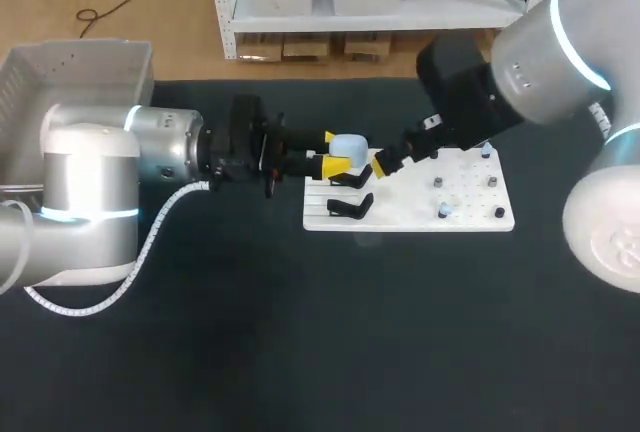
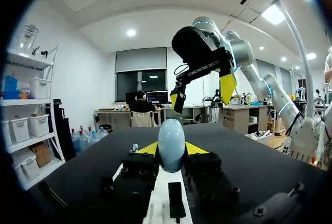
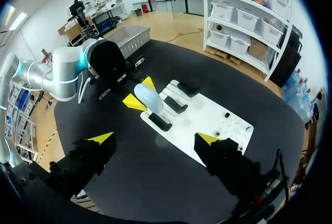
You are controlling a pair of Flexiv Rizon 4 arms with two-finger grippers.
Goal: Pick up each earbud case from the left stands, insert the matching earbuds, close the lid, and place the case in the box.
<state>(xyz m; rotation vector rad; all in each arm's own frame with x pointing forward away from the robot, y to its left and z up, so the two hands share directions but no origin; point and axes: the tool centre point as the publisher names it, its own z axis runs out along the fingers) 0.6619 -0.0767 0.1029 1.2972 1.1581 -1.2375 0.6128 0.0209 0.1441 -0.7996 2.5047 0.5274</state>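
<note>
Pale-blue earbud case (image 2: 171, 143) sits gripped inside the left tool (image 2: 171, 150).

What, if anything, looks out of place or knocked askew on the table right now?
Nothing stands out. The earbud case sits squarely between the fingers of the left gripper, the black stands lie in line on the white board, and the right gripper hangs open above the board.

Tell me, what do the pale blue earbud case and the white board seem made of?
The earbud case looks like smooth plastic, slightly glossy: light falls softly over its rounded shell. The white board looks rigid and matte, flat without glare; plastic or painted sheet, I cannot tell.
</note>
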